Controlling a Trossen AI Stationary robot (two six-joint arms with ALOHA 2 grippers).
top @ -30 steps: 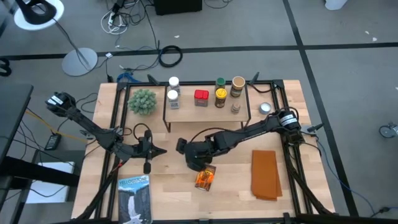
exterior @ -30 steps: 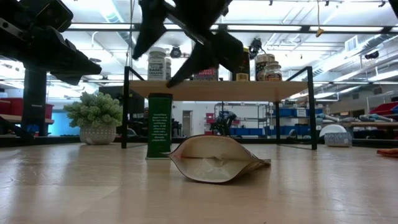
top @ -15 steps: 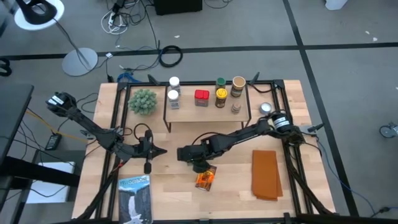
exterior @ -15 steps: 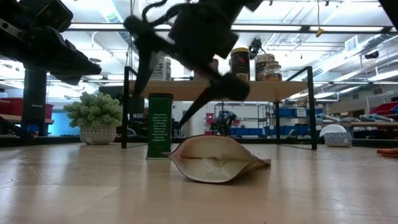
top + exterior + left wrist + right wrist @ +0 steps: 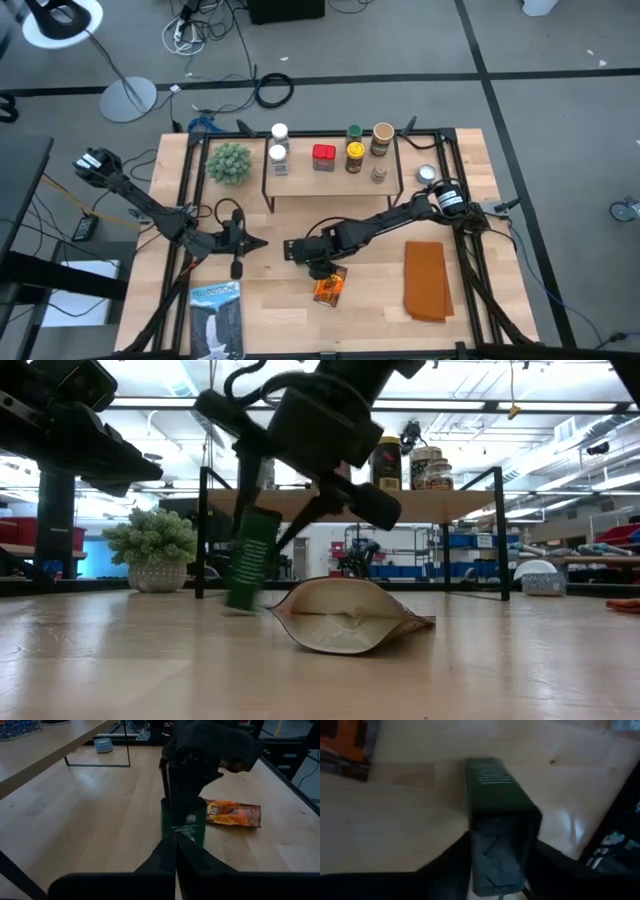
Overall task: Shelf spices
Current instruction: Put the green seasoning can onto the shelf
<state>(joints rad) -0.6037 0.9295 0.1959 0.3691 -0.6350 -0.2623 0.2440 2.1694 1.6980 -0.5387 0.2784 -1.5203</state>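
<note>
A dark green box (image 5: 248, 565) stands tilted on the table in front of the shelf (image 5: 330, 185). My right gripper (image 5: 270, 510) is shut on it from above, and in the right wrist view the box (image 5: 495, 795) sits between its fingers. The orange-brown packet (image 5: 330, 287) lies flat just nearer than the box. Several jars (image 5: 355, 150) and a red box (image 5: 323, 156) stand on the shelf's top board. My left gripper (image 5: 255, 243) is shut and hovers to the left of the box, pointing at it and touching nothing. My right gripper pinches the dark green box by its upper end (image 5: 502, 840) between the two fingers, one on each wide side. The fingers (image 5: 300, 520) come slanting down from above and from the table's right. The box leans; whether its lower end (image 5: 240, 603) touches the table, I cannot tell.
A potted plant (image 5: 229, 162) stands left of the shelf. A blue-and-white flat package (image 5: 217, 318) lies at the near left and a folded orange-brown cloth (image 5: 425, 280) at the near right. A small round tin (image 5: 427, 173) sits right of the shelf.
My right gripper has come down over the green box's top and now has hold of it. The box stood upright until half a second ago; it is now tipped, its top leaning toward the gripper.
</note>
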